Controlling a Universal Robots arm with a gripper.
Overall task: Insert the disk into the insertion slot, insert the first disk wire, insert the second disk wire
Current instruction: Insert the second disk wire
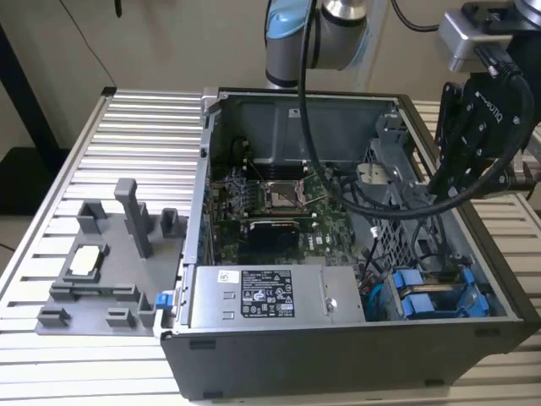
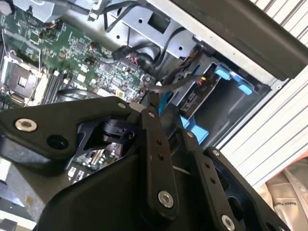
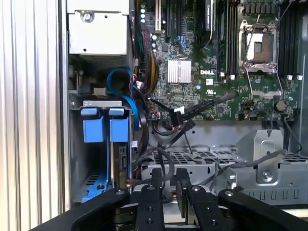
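the black pincer point(image 1: 444, 173) hangs over the exterior view's right side of the open dark grey computer case point(image 1: 338, 372), which stands on the ribbed metal table point(image 1: 127, 127). i cannot tell whether it is open, closed or gripping anything. the silver-grey hard drive in its bright blue plastic carrier point(image 3: 118, 139) sits inside the narrow grey sheet-metal bay point(image 3: 77, 159), at the case's near corner, beside loose black cables point(image 3: 202, 102).
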